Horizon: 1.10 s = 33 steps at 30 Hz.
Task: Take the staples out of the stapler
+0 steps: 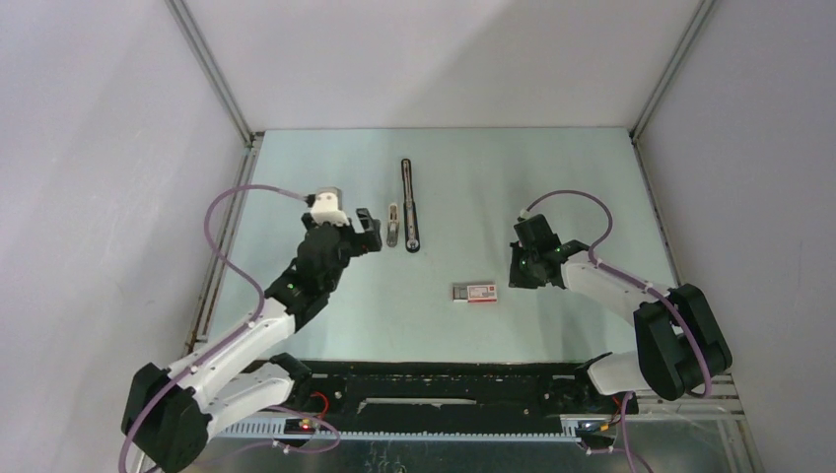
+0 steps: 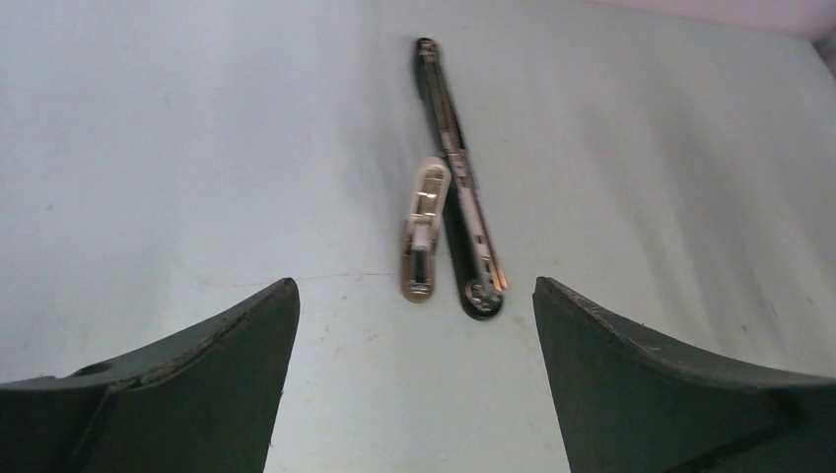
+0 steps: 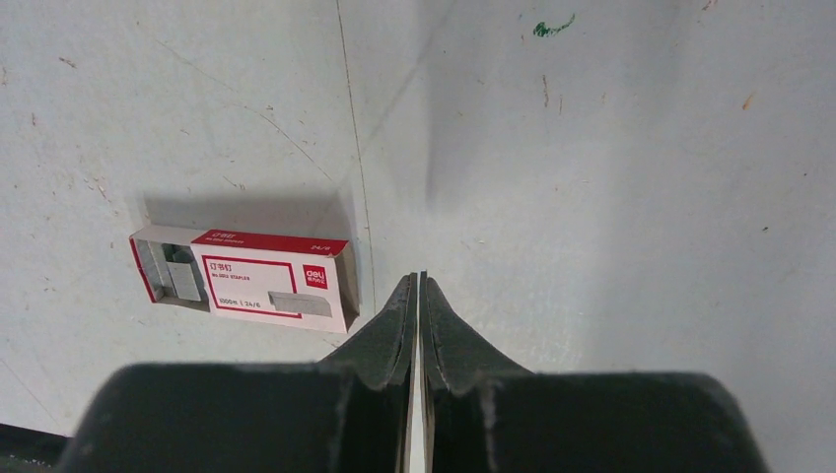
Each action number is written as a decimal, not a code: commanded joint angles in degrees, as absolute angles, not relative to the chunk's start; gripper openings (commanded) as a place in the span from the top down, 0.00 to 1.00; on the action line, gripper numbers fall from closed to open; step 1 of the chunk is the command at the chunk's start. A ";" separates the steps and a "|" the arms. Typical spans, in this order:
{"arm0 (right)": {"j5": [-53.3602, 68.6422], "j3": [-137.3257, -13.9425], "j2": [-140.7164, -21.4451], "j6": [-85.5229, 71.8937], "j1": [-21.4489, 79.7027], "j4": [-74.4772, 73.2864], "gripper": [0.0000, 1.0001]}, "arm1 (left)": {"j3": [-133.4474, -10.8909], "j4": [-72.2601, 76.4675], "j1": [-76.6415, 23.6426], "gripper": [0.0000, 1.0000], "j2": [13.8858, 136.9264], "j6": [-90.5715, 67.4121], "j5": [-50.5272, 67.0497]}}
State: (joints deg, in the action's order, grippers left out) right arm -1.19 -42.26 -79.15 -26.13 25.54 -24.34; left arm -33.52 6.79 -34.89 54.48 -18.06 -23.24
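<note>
The stapler (image 1: pixel 409 205) (image 2: pixel 458 177) lies opened flat as a long thin black bar with a silvery strip, pointing away from me at the table's middle back. A thin coppery strip (image 2: pixel 495 268) shows along its near end; I cannot tell if these are the staples. A shorter silvery-beige piece (image 1: pixel 392 225) (image 2: pixel 422 232) lies just left of it. My left gripper (image 1: pixel 370 233) (image 2: pixel 415 286) is open wide and holds nothing, high above the table, left of both pieces. My right gripper (image 1: pixel 515 274) (image 3: pixel 421 277) is shut on nothing, low over the table.
A small red-and-white staple box (image 1: pixel 475 292) (image 3: pixel 246 279) lies open at one end, with grey staples (image 3: pixel 168 271) inside, just left of the right fingertips. Metal frame posts (image 1: pixel 212 79) rise at the table's back corners.
</note>
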 commanded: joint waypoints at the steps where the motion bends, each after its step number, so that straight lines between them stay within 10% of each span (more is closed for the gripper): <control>1: -0.72 -41.92 -77.78 -27.40 25.94 -22.68 0.91 | -32.81 5.38 -30.67 0.14 56.73 -27.65 -19.24; 11: -2.23 -41.89 -79.10 -28.76 27.52 -22.98 0.90 | -34.14 1.50 -38.34 0.98 66.45 -30.39 -13.00; 33: -0.62 -41.48 -85.01 -28.73 29.52 -20.22 0.91 | -44.27 4.92 -53.27 1.00 92.00 -37.00 -9.47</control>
